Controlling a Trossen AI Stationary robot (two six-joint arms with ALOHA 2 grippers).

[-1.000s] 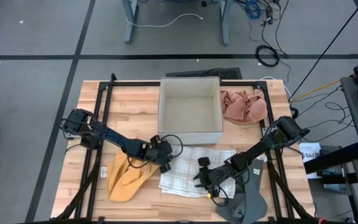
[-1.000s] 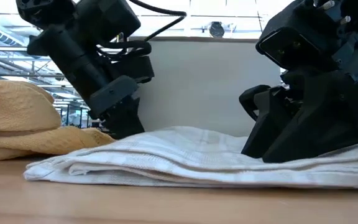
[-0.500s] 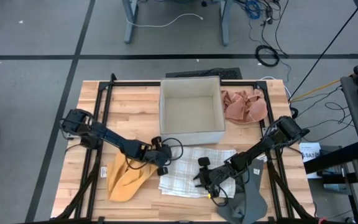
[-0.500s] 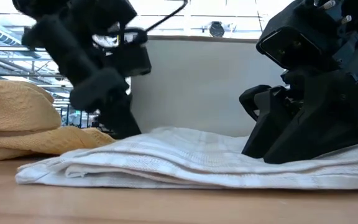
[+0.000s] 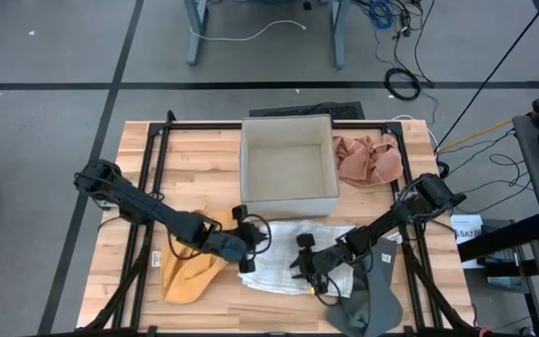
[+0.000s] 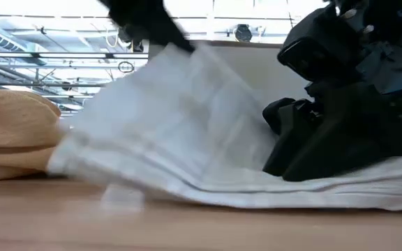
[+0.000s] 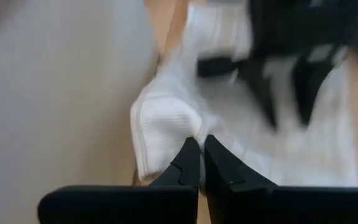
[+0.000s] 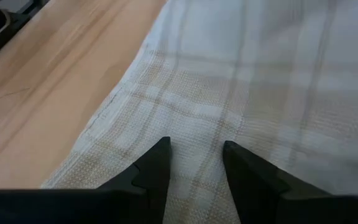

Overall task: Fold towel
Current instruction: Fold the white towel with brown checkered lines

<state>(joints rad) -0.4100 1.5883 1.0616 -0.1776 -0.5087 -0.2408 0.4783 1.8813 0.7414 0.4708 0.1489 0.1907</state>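
Observation:
The white checked towel (image 5: 288,255) lies on the wooden table in front of the box, and its left part (image 6: 166,111) is raised off the table. My left gripper (image 5: 245,253) is shut on that raised part and shows at the top of the low view (image 6: 145,21). My right gripper (image 5: 309,271) stands open, low on the towel's near right part (image 8: 194,134). The towel's right half lies flat on the table. My left gripper pinches a bunched corner of the towel's left edge (image 7: 166,127) between its two shut fingers, coming at it from the table's left and slanting down. That end is lifted clear, and the cloth slopes down from it to the table. My right gripper has its two spread fingertips (image 8: 157,165) set down on the towel's top layer near its near edge, slanting down from the table's right. Cloth shows in the gap between them. This part of the towel stays flat on the table.
A yellow cloth (image 5: 190,267) lies bunched to the left of the towel, a grey cloth (image 5: 372,300) at the near right. The open white box (image 5: 286,164) stands behind the towel, with a pink cloth (image 5: 368,159) to its right. Black frame rails run along the table's sides.
My left gripper has shut on the towel's left edge and gone up, a little toward the near edge. The towel's left part has lifted off the table and slopes up to the gripper. Its right part has stayed flat under my right gripper.

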